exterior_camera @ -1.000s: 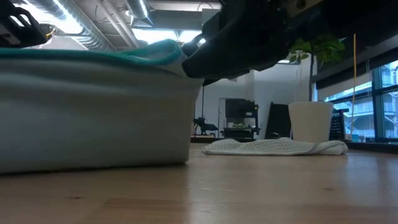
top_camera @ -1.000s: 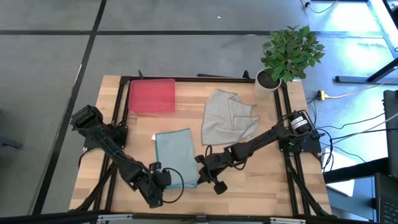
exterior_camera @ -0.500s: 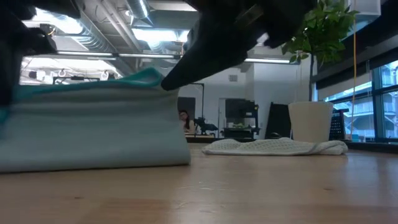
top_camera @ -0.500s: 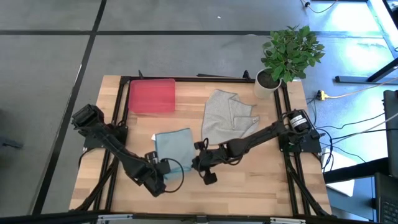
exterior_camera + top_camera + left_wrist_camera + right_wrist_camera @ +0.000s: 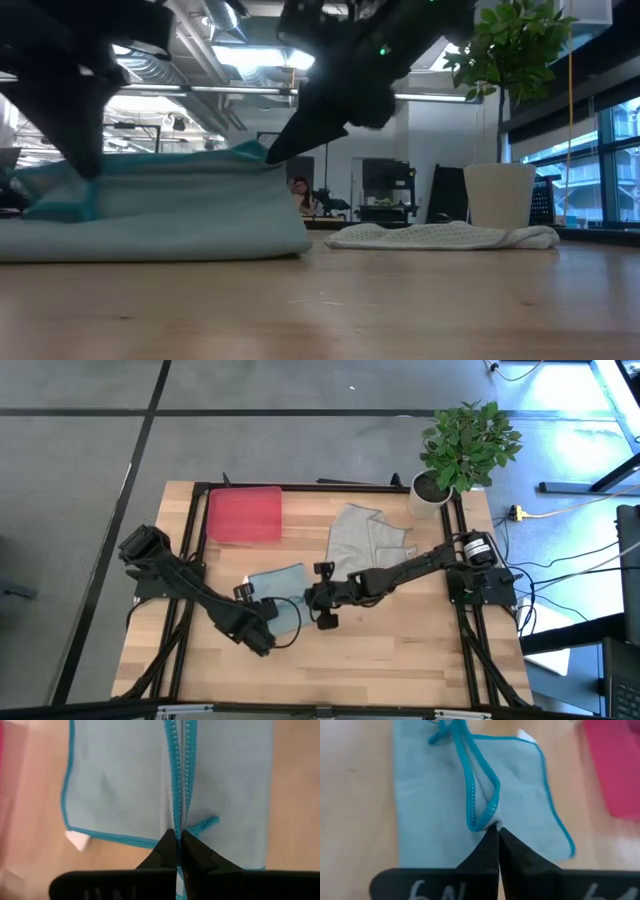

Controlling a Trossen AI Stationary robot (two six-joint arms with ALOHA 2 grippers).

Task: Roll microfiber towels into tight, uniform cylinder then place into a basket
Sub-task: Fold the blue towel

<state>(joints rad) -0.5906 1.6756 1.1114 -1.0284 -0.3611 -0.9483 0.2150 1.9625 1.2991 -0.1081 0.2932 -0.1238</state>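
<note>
Both grippers' jaws pinch the blue towel (image 5: 277,592) folded, its fold running left-right.

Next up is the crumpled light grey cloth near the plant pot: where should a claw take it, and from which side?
Grip the light grey microfiber towel at its loose corner nearest the red plastic tray, coming straight down from above: it lies nearly flat, and its rumpled folds offer an edge to pinch.

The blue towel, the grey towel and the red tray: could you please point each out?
blue towel (image 5: 281,580), high view, its flat upper part.
grey towel (image 5: 358,550), high view, its middle.
red tray (image 5: 243,515), high view, its floor.
</note>
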